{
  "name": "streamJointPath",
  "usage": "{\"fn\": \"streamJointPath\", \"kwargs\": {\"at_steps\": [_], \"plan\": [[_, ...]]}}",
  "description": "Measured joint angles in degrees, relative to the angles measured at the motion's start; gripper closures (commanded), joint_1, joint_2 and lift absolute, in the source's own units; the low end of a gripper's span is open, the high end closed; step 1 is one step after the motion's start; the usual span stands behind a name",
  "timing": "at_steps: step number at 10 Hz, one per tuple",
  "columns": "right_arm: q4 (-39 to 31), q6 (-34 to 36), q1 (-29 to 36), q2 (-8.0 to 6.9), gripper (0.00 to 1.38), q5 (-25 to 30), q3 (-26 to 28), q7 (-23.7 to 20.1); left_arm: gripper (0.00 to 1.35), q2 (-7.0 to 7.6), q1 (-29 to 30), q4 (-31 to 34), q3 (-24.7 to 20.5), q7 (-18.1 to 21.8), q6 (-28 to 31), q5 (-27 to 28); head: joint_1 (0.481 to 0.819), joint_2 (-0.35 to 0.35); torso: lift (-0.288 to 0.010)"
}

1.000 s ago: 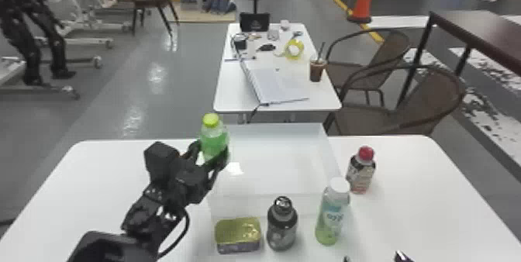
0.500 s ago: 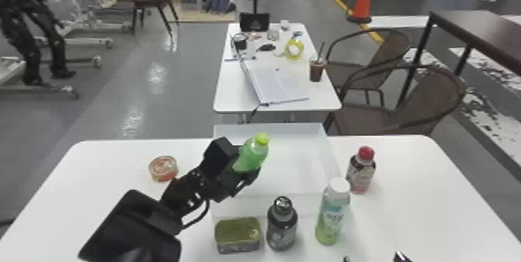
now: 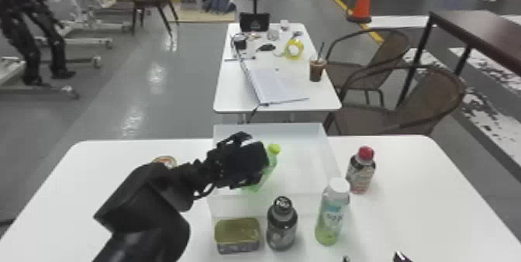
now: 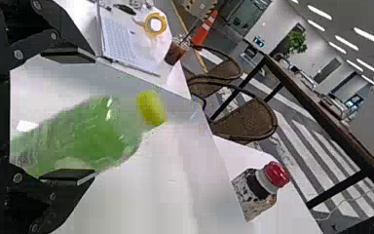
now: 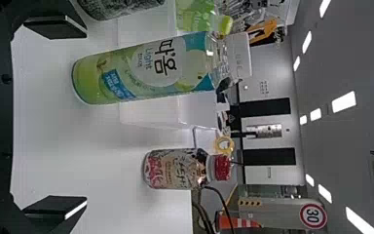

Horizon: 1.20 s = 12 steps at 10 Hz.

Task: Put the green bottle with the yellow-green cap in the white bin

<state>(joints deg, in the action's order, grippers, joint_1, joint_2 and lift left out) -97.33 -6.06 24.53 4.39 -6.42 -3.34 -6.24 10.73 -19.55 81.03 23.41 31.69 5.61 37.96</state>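
Observation:
My left gripper (image 3: 254, 159) is over the left part of the white bin (image 3: 271, 129), fingers spread. The green bottle (image 3: 271, 163) leans inside the bin beside it, yellow-green cap up, lower part partly hidden by the gripper. In the left wrist view, the bottle (image 4: 90, 134) lies between the fingers of the open left gripper (image 4: 95, 117), with a gap to one finger; contact with the other is unclear. My right gripper (image 3: 373, 258) is parked at the table's front edge; in the right wrist view the right gripper (image 5: 85, 114) is open and holds nothing.
In front of the bin stand a gold-lidded tin (image 3: 237, 234), a dark bottle (image 3: 282, 224) and a white-capped bottle (image 3: 332, 212). A red-capped bottle (image 3: 361, 172) is right of the bin. A round can (image 3: 165, 161) sits to its left, partly behind the left arm.
My left gripper has moved right from the bin's left side, carrying the bottle, and has opened. The bottle now sits lower and tilted inside the bin. The right gripper has stayed still.

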Motion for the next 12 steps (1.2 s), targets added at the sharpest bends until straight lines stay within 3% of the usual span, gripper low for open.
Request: {"fn": "streamJointPath", "kwargs": {"at_steps": [3,6,7,10,12], "plan": [[0.1,0.0,0.0,0.00,0.09,-0.1,0.0,0.0,0.14,-0.08,0.9,0.8,-1.1,-0.1,-0.2,-0.3,0.549,0.000,-0.100],[0.1,0.0,-0.1,0.00,0.09,-0.1,0.0,-0.1,0.14,-0.78,3.5,3.8,-5.2,0.0,-0.7,-0.6,0.549,0.000,-0.100],[0.1,0.0,-0.1,0.00,0.09,-0.1,0.0,-0.1,0.14,-1.70,5.7,6.2,-8.2,0.0,-0.7,-0.6,0.549,0.000,-0.100],[0.1,0.0,-0.1,0.00,0.09,0.1,0.0,-0.2,0.14,-7.05,16.2,15.3,-21.4,0.0,-2.8,-3.3,0.549,0.000,-0.100],[-0.1,0.0,-0.1,0.00,0.09,0.5,0.0,-0.2,0.14,-10.17,23.6,19.8,-29.6,-0.8,-5.1,-9.3,0.549,0.000,-0.100]]}}
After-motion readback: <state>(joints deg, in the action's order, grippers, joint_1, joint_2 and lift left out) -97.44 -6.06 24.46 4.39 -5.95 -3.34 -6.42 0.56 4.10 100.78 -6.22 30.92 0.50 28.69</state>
